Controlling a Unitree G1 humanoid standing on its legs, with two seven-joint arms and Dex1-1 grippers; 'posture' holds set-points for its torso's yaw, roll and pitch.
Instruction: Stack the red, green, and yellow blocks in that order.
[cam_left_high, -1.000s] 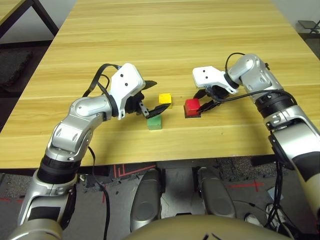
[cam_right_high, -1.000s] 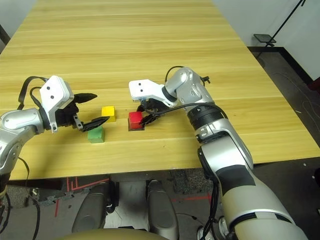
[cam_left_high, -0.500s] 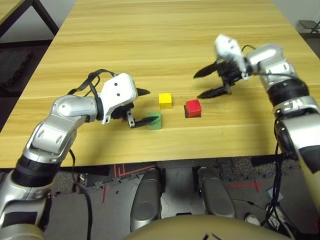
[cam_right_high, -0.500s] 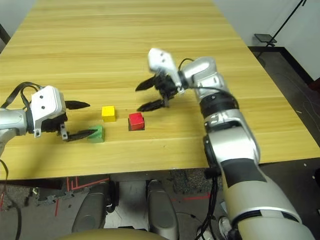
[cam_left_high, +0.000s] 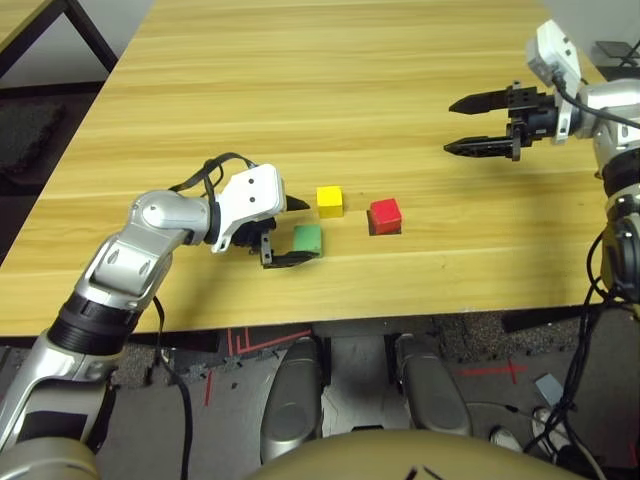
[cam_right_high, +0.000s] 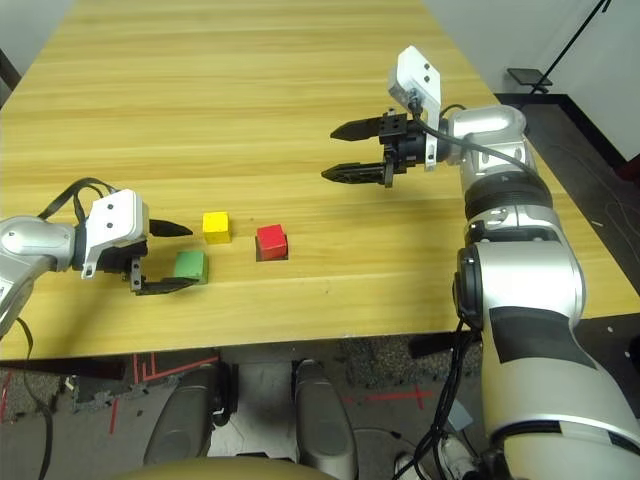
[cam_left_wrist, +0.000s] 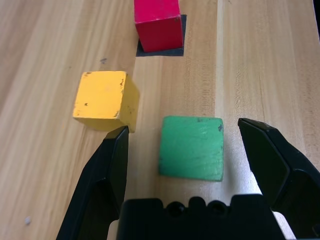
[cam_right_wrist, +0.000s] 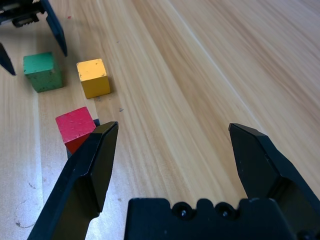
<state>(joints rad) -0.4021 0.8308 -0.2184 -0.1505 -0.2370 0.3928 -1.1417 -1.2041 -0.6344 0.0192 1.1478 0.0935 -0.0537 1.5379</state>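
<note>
I'm running both arms over the wood table (cam_left_high: 300, 100), and the three blocks are sitting on it singly, none on top of another. My left gripper (cam_left_wrist: 182, 150) is standing wide, with its two fingers parted around the green block (cam_left_wrist: 191, 148). I'm seeing bare wood between the block and the finger on either side in the left wrist view, so I'm not gripping it. The green block is resting flat on the table, the nearest of the three to the robot's body.

The yellow block (cam_left_high: 330, 202) is sitting just beyond the green one and a little toward my right, with a gap between them. In the left wrist view one finger of my left gripper is reaching close to it; I can't tell from there whether the two are touching. Its top is showing a few dark nicks along the edges.

The red block (cam_left_high: 386, 215) is resting on the black patch (cam_right_high: 272, 254), to the right of the yellow and green ones and apart from both. It's sitting a bit askew there, leaving some of the patch showing along its edges.

My right gripper (cam_right_high: 345, 152) is hanging well apart from the blocks, farther out and off to the right. Its fingers are spread wide too, pointing in toward the left, and they're holding nothing; only table is showing between them in the right wrist view.
</note>
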